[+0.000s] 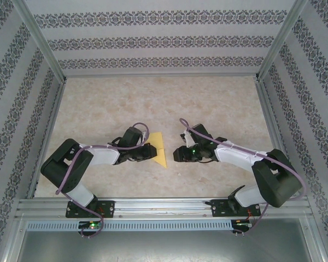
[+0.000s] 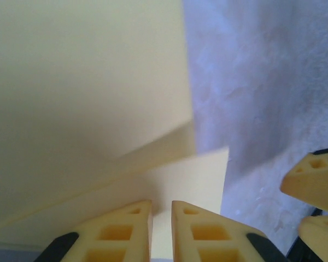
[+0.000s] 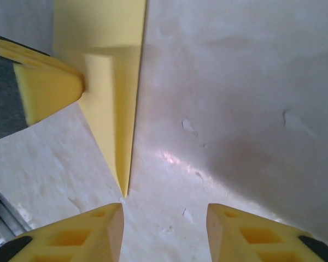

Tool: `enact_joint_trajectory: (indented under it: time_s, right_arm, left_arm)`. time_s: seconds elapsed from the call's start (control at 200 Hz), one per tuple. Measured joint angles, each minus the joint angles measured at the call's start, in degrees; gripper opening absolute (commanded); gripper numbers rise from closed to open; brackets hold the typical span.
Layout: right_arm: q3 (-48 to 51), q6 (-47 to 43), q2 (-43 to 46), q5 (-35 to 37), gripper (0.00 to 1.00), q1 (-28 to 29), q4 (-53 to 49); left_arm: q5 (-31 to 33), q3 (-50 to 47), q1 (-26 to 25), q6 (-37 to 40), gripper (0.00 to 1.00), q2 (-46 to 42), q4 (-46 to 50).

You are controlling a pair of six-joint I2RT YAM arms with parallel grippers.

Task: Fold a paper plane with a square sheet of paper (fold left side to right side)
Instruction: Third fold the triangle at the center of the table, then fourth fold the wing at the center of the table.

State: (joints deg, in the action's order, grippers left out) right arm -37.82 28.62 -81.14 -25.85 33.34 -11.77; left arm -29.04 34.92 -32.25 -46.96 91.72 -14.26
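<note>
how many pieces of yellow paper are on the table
1: the folded yellow paper lies on the table between the left claw and right claw; the arms could hide more.

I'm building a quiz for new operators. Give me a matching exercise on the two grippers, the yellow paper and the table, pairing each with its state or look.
Things:
1. left gripper
2. right gripper
3. yellow paper
4. table

States:
A. marbled beige
B. jaws wide apart, nothing between them
C. folded to a point
D. jaws narrowly apart at the paper

Pairs: 1-D, 2-B, 3-C, 4-A
</note>
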Motion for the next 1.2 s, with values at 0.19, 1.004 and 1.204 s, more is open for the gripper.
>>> enact_joint_trajectory:
  time_s: [0.19,1.004,1.204]
  right_arm:
    - [-3.21,-4.39,-3.15,-0.83,0.49,-0.11,3.41]
    - [-10.71,-8.02,-17.18,-5.53,0.0,2.78,11.47]
    - [-7.72,-6.69,-14.47,-6.88,0.0,2.01,15.1]
  left_arm:
    - [2.8,1.51,3.1,2.93,0.33,-7.72,3.52]
    - [7.3,-3.63,13.81,5.05,0.55,-18.71,10.36]
    - [2.56,-3.63,14.91,3.98,0.55,-13.25,6.88]
